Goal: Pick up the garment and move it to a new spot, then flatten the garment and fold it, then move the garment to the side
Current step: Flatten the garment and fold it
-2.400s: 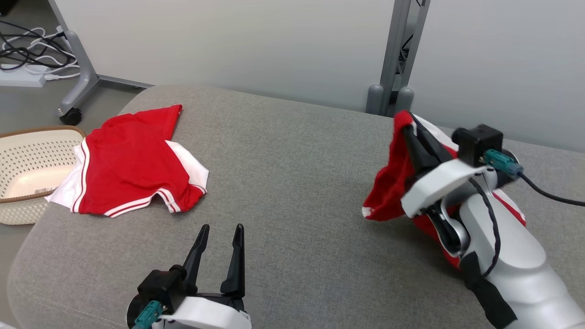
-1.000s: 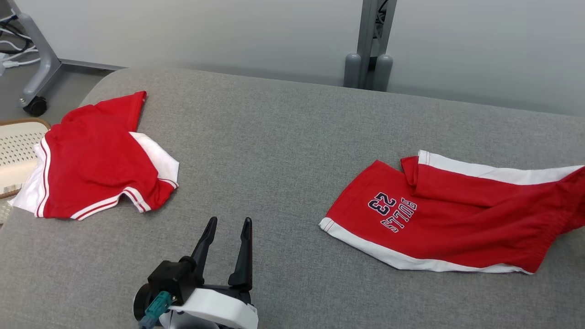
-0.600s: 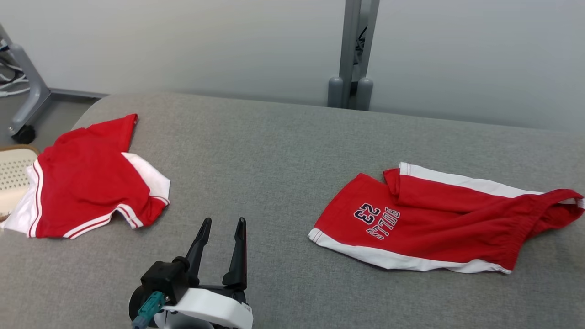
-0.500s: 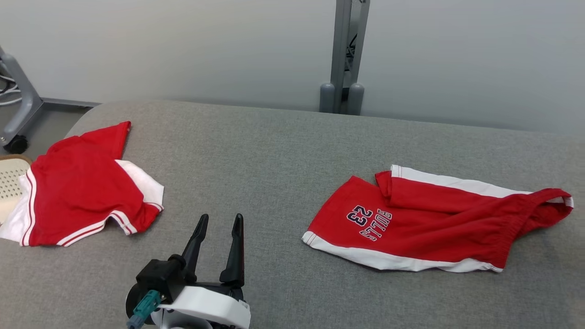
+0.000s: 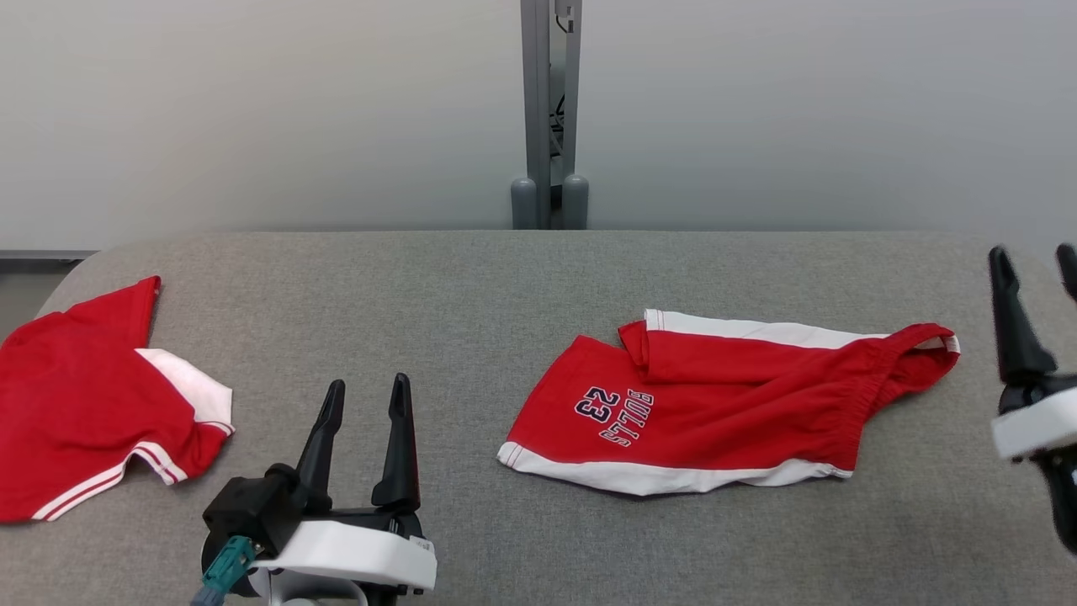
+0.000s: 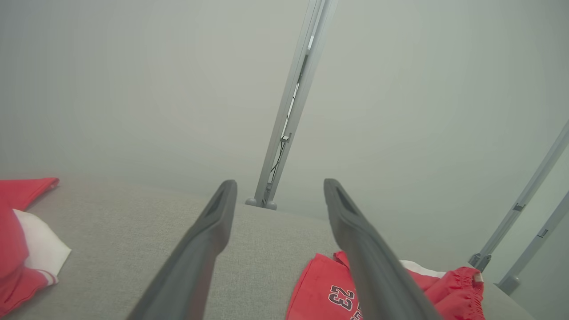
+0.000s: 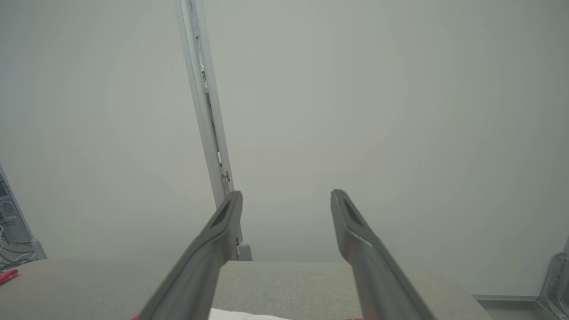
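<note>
Grey cushioned surface (image 5: 471, 286), two red garments, shorts (image 5: 724, 404), shirt (image 5: 76, 396); left hand (image 5: 368, 383), right hand (image 5: 1033, 252), both spread, empty.

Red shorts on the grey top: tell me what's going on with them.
Nothing is holding them right now. The red shorts lie loose on the grey padded surface, rumpled, with one leg partly folded over, so flattening and folding are not yet done. The left pincer hovers open and empty to their left. The right pincer is open and empty at their right, clear of the cloth. A second red and white garment lies at the far left.
</note>
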